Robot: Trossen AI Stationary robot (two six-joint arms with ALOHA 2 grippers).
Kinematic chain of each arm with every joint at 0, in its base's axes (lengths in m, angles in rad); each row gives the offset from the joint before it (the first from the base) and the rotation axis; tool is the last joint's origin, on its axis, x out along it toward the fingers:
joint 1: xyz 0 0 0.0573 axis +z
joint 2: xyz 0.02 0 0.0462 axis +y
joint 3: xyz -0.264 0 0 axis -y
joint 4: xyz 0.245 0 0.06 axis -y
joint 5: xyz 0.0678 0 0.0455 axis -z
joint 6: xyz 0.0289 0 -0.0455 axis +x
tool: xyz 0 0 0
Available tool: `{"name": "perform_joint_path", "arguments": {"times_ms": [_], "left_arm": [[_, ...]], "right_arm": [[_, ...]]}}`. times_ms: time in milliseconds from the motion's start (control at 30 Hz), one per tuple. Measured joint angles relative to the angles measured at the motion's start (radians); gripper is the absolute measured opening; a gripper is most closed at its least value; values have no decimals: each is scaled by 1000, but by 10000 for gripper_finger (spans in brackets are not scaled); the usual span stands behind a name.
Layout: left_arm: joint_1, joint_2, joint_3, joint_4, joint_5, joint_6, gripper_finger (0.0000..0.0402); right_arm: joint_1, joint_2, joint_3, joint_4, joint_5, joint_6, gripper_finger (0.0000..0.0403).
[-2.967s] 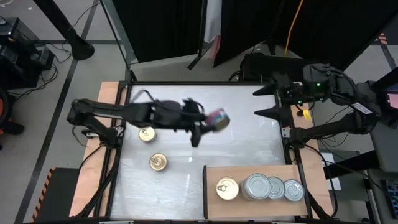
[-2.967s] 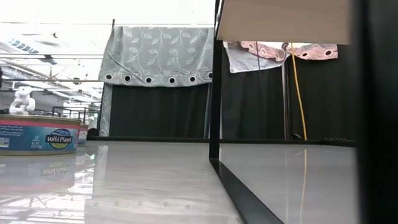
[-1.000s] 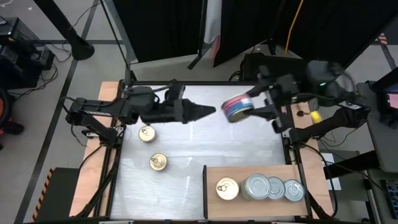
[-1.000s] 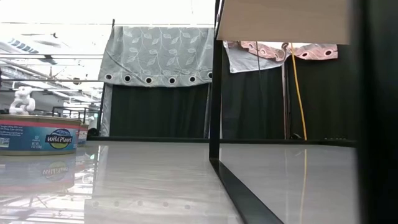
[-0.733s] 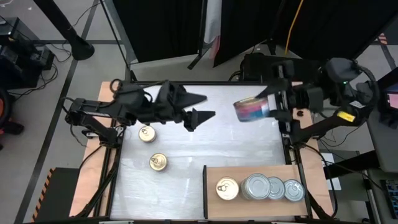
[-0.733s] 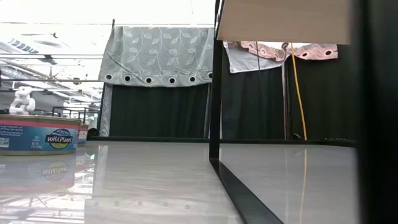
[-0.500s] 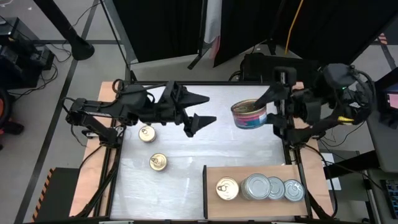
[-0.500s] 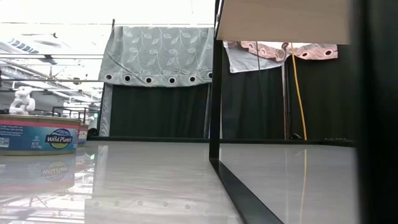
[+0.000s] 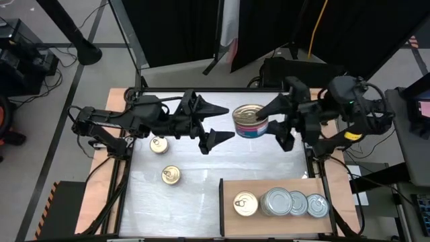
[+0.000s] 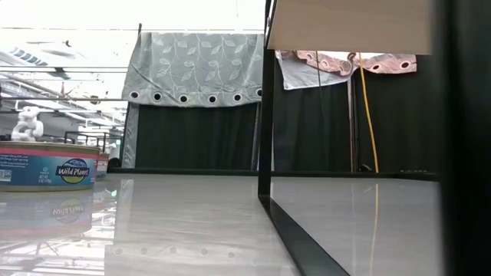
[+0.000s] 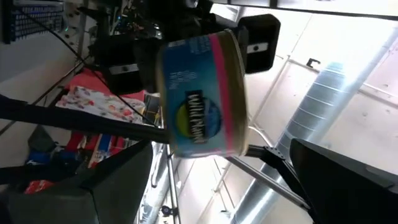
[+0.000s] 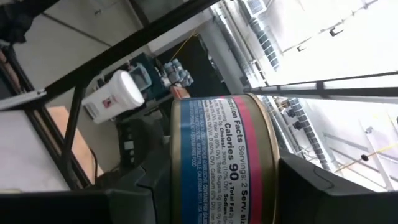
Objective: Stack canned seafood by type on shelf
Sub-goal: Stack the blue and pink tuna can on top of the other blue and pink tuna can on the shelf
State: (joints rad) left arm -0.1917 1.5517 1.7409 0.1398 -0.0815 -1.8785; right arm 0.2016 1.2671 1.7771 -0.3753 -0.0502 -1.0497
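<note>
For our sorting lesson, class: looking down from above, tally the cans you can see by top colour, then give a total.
Gold-top cans: 3
Silver-top cans: 3 showing; stacks may hide more
Blue-and-pink-labelled can held in the right gripper, top colour unclear: 1
Total: 7 visible

"Wild Planet" on the tabletop can (image 10: 47, 165); "Calories 90" on the held can (image 12: 230, 162).

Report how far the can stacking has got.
Done: one gold-top can and silver-top cans sit on the shelf.
In hand: the right gripper holds a blue-and-pink can above the table; the left gripper is open beside it.
Left: two gold-top cans on the white tabletop.
</note>
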Motion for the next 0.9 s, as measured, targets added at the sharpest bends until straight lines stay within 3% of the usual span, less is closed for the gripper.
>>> {"name": "perform_joint_path", "arguments": {"times_ms": [633, 900], "left_arm": [[2, 0, 0, -29, 13, -1, 375], [0, 27, 2, -41, 33, 9, 309]], "right_arm": [[5, 63, 0, 18, 27, -88, 190], [12, 88, 0, 19, 27, -82, 191]]}}
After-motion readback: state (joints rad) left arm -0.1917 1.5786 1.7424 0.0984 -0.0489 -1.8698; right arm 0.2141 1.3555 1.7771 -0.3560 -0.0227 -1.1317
